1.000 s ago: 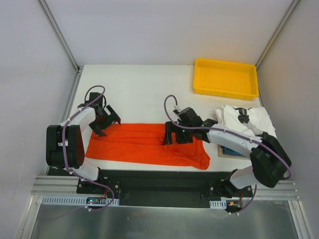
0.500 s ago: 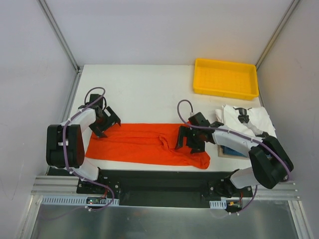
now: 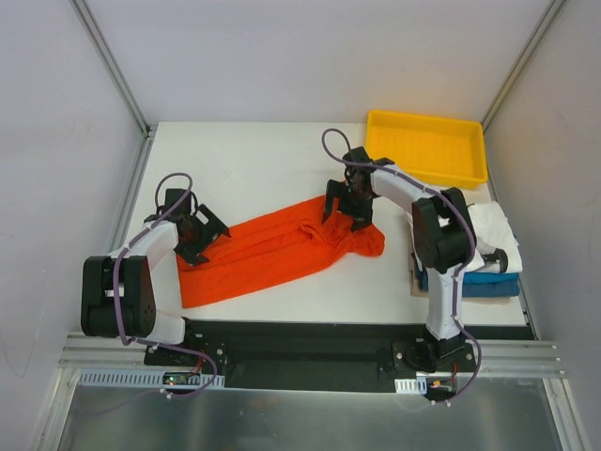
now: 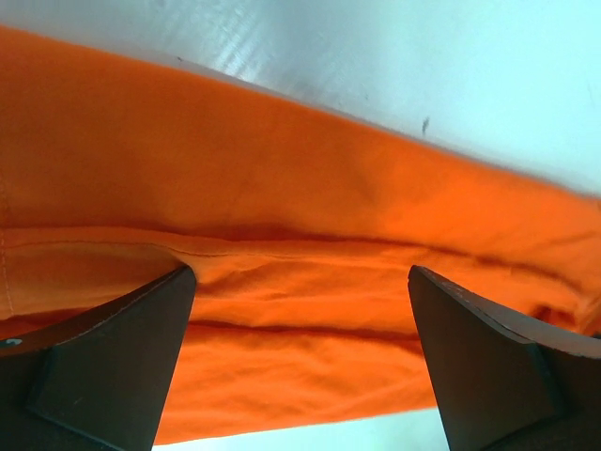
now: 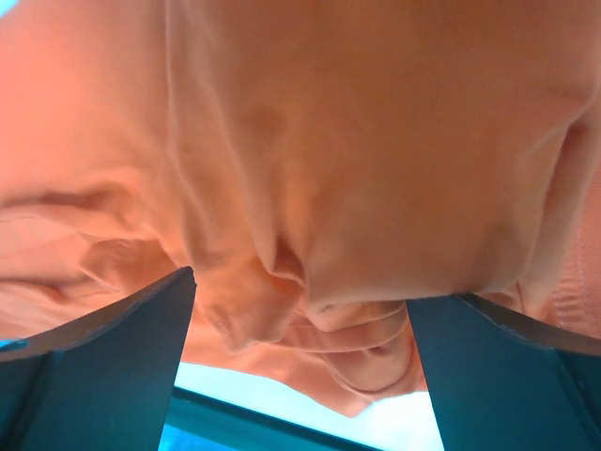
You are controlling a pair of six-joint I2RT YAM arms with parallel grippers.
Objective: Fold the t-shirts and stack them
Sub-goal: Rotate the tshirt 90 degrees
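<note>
The orange-red t-shirt (image 3: 272, 254) lies as a long folded band, slanting from near left to far right across the table. My left gripper (image 3: 197, 235) is open, its fingers spread over the shirt's left end, and orange cloth (image 4: 300, 188) fills the gap between them (image 4: 300, 272). My right gripper (image 3: 347, 209) is open over the bunched right end, with rumpled cloth (image 5: 329, 141) between its fingers (image 5: 300, 287). A white t-shirt (image 3: 490, 225) and a blue one (image 3: 474, 284) lie at the right edge, partly hidden by the right arm.
A yellow plastic tray (image 3: 427, 147) stands at the far right corner, just behind the right gripper. The right arm stretches over the white and blue pile. Grey walls close in the white table (image 3: 254, 169) on three sides.
The right gripper swung from the near middle to the far right, and the shirt's right end went with it, turning the band slantwise. The left gripper stayed on the left end.
</note>
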